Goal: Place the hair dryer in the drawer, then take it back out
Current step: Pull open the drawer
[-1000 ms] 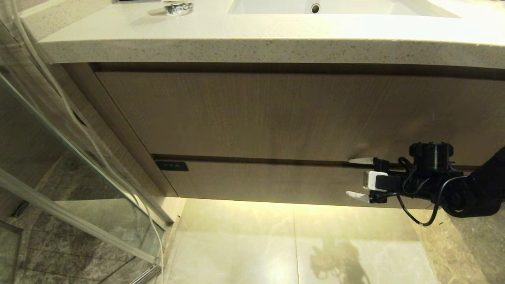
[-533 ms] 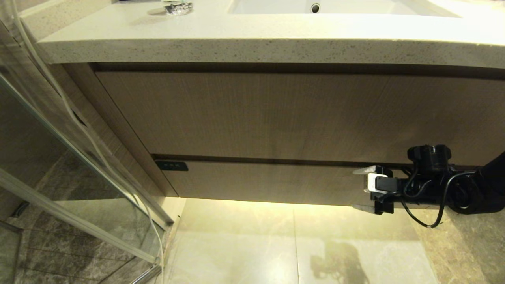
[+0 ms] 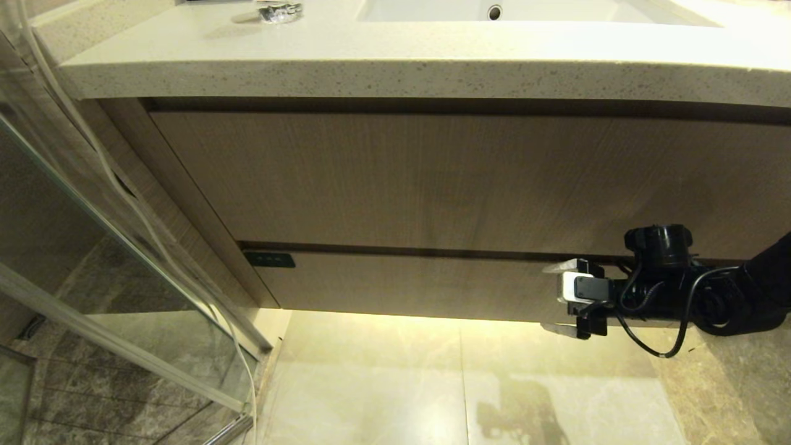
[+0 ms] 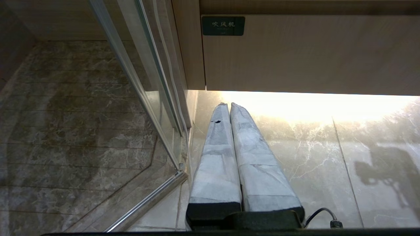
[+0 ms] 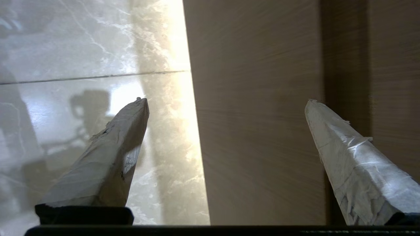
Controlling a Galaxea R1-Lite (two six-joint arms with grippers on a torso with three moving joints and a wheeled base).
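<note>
1. So, what changed: over the last second the right gripper (image 3: 559, 298) has dropped a bit and slid along the drawer (image 3: 420, 284) front. A second ago its upper finger sat right at the dark gap above the drawer and the lower one was over the front panel. Now the upper finger is just under that gap and the lower one hangs past the drawer's bottom edge, over the lit floor (image 3: 383, 371).

2. Jaws: spread wide, nothing between them. In the right wrist view the two taped fingers (image 5: 108, 157) straddle the drawer front, one on the floor side, one on the gap side. Whether either tip actually touches the wood, I can't tell.

3. Left gripper (image 4: 229, 108) is parked low near the shower glass (image 4: 147, 98), fingers pressed together, pointing at the floor below the green label (image 4: 223, 26). Doing nothing.

4. The drawer looks fully shut, flush under the taller front (image 3: 445, 179).

5. Hair dryer: not visible in any view. No idea from here whether it's inside the drawer or somewhere else out of frame.

6. My read: the arm is lining up to get a finger on an edge of that handleless front and pull it open. Which half of the task this belongs to, I can't say. The risk is the tip slipping off the edge, since there's no handle to hook.
</note>
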